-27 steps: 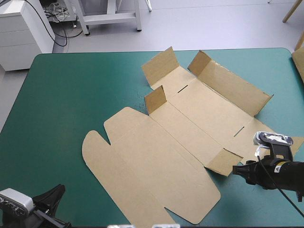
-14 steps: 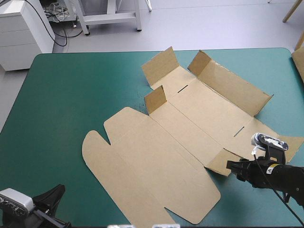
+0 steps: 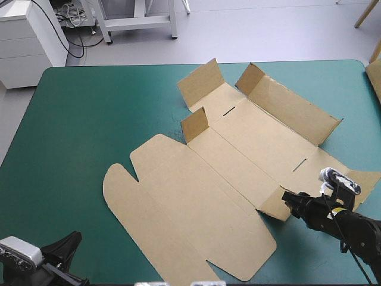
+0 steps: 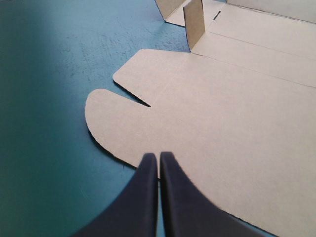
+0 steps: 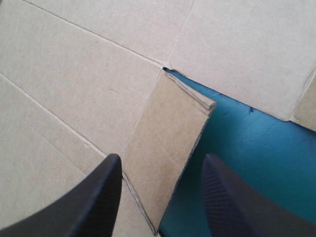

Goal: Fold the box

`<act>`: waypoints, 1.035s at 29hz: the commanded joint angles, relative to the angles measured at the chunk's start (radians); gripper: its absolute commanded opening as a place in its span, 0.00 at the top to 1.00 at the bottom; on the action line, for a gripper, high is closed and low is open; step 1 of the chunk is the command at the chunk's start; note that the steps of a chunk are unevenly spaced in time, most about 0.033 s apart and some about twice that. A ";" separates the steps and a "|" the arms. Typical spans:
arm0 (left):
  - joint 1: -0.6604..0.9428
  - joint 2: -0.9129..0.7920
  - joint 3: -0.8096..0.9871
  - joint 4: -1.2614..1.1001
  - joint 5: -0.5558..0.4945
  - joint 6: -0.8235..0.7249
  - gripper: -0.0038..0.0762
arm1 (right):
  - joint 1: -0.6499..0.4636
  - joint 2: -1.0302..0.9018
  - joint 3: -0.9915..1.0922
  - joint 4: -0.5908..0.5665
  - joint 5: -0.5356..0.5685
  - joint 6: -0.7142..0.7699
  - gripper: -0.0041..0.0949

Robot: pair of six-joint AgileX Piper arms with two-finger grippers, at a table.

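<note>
Table (image 3: 89, 107), teal-green, bears brown box (image 3: 238, 161); left gripper (image 4: 158, 156) clenched, right gripper (image 5: 162, 162) released astride a raised flap (image 5: 168, 123).

the surface (image 3: 89, 131), under a teal-green cover with rounded corners, carries the box (image 3: 202, 196). the box is a cut sheet of brown board that lies mostly flat and slants from the near middle toward the far right corner. its rounded lid end lies flat toward the near edge. at the far end a long wall (image 3: 294, 110) and small flaps (image 3: 195, 125) stand raised. a second piece of brown board (image 3: 375, 77) shows at the surface's right edge.
</note>
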 commanded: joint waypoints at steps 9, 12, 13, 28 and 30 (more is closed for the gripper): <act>-0.003 0.016 -0.022 -0.016 -0.074 -0.001 0.96 | -0.007 0.112 -0.018 0.029 -0.101 -0.010 0.49; -0.003 0.016 -0.022 -0.016 -0.074 -0.001 0.96 | -0.007 0.150 -0.018 0.052 -0.138 -0.012 0.49; -0.003 0.016 -0.022 -0.016 -0.074 -0.001 0.96 | -0.007 0.163 -0.018 0.060 -0.146 -0.020 0.49; -0.003 0.016 -0.022 -0.013 -0.074 -0.001 0.96 | -0.003 0.342 -0.018 0.240 -0.193 -0.206 0.49; -0.003 0.016 -0.022 -0.013 -0.074 -0.001 0.96 | -0.003 0.356 -0.018 0.238 -0.193 -0.206 0.49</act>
